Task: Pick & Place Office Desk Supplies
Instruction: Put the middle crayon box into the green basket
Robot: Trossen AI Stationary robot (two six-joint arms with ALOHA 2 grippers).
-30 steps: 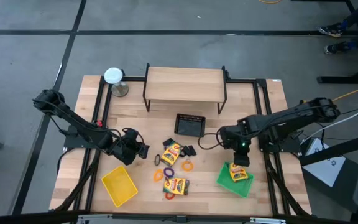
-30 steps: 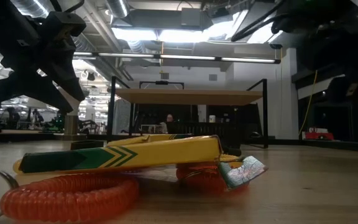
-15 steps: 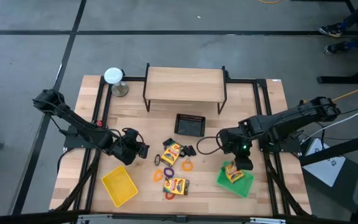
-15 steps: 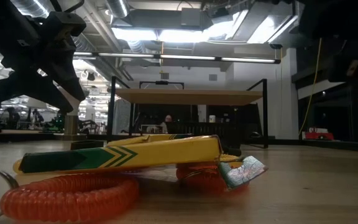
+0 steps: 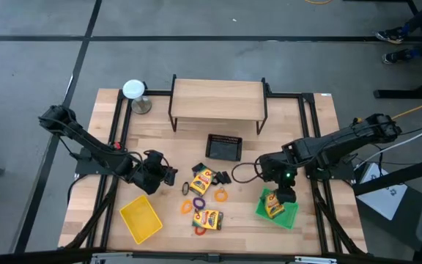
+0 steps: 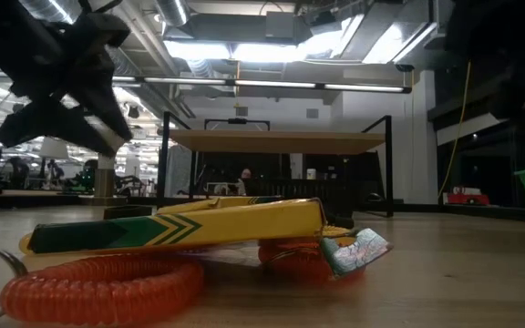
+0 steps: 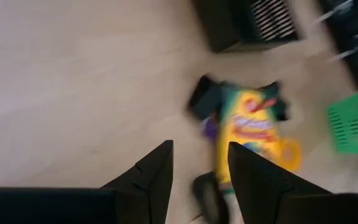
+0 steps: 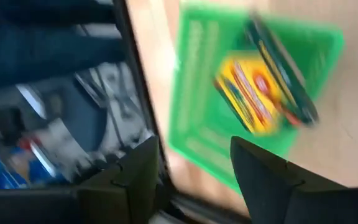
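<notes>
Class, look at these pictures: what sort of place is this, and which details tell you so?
Probably a robotics lab or workshop. A wooden table sits in a black frame on a grey concrete floor, two dark robot arms work over it, and the low view shows exposed ceiling ducts and strip lights.

One flat yellow crayon pack (image 5: pixel 274 206) with red-green print lies inside the green tray (image 5: pixel 290 218) at the table's front right, tilted across it. A second pack (image 5: pixel 202 182) lies flat near the table's middle, with small black clips (image 5: pixel 221 177) just beside it toward the right. A third pack (image 5: pixel 211 218) lies nearer the front edge, resting on an orange ring (image 5: pixel 200 229); in the low view it sits propped over that coiled ring. An orange ring (image 5: pixel 186 207), a yellow ring (image 5: pixel 220 195) and a purple ring (image 5: pixel 186 188) lie flat between and around these packs.
</notes>
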